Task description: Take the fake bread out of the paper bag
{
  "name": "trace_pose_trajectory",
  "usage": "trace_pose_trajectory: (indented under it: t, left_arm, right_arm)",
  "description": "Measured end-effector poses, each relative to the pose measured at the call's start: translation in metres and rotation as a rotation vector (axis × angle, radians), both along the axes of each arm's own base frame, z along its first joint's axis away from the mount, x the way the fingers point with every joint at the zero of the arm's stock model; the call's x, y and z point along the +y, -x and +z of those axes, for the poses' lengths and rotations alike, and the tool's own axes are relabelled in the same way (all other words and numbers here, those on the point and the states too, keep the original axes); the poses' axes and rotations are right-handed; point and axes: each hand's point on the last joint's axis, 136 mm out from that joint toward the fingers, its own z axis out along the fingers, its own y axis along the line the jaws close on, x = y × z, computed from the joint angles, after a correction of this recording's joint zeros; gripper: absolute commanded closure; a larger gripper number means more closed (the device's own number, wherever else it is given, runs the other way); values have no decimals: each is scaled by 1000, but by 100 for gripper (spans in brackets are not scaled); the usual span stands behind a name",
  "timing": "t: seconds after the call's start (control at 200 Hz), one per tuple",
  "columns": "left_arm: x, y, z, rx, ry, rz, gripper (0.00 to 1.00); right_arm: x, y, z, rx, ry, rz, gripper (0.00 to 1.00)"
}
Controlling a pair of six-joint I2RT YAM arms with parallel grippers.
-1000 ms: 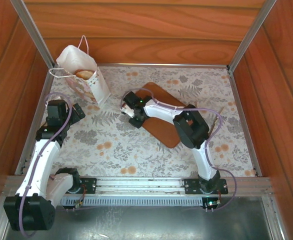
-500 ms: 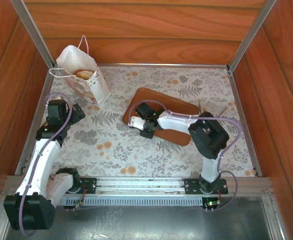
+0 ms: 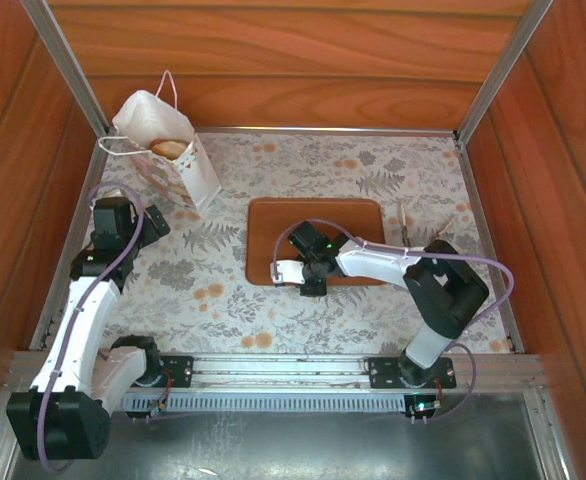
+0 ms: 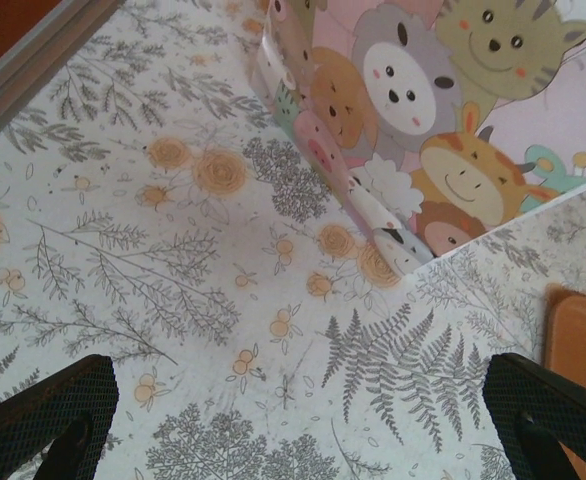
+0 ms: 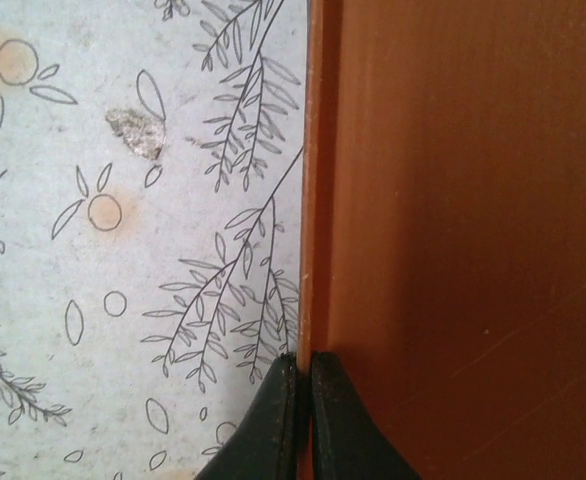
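Overhead, bread (image 3: 170, 148) peeking from the paper bag (image 3: 191, 180) in the far-left corner, left wrist close-up adds cartoon animals on the bag, left gripper (image 4: 298, 420) spread wide and empty, right gripper (image 5: 303, 400) pinching the tray (image 5: 453, 200) edge

Top view: the small white paper gift bag (image 3: 198, 182) shows only a golden-brown sliver of fake bread (image 3: 170, 148) at its mouth. The rest is hidden inside, count unreadable. Left wrist view crops the bag at the top and right edges. On the left gripper (image 4: 293, 425), the black fingers (image 4: 48, 420) are cut off by the bottom edge. The flat brown rounded-rectangle tray (image 3: 273, 225) is partly covered by the right arm (image 3: 373, 262) and cropped on three sides in the right wrist view. There the right gripper (image 5: 303, 385) is cut off at the bottom, and the tray rim vanishes between its pinched tips. The thin pale sticks (image 3: 401, 215) right of the tray are too small to identify.
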Motion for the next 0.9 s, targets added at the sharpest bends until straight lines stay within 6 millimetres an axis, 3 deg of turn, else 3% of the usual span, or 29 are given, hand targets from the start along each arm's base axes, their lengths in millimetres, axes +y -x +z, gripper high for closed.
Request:
trace_pose_trajectory:
  t: [0.25,0.325,0.37,0.39,0.465,0.58,0.665,0.715,0.9]
  left_arm:
    - [0,-6,24,-54,10,4,0]
    - [0,-7,31,-71,23,15,0]
    - [-1,-7,34,-83,34,19,0]
    - [-1,-6,36,-89,41,21,0]
    - [-2,-6,45,-112,68,29,0]
    - [-6,-10,72,-167,119,33,10]
    - [-9,-16,101,-223,173,41,20]
    - [-9,-19,119,-256,200,54,25]
    - [5,-22,165,-296,268,152,26]
  right_arm:
    - [-5,-3,0,-1,29,-86,94]
    - [-5,-3,0,4,29,-112,85]
    - [-6,-3,0,10,32,-131,85]
    - [-7,-3,-1,15,33,-143,83]
    - [-9,-2,-1,28,38,-178,58]
    - [-8,-3,6,34,34,-210,48]
    - [3,-10,30,15,-26,-226,44]
    - [14,-15,54,-6,-94,-234,42]
    - [41,-27,149,-92,-393,-284,37]
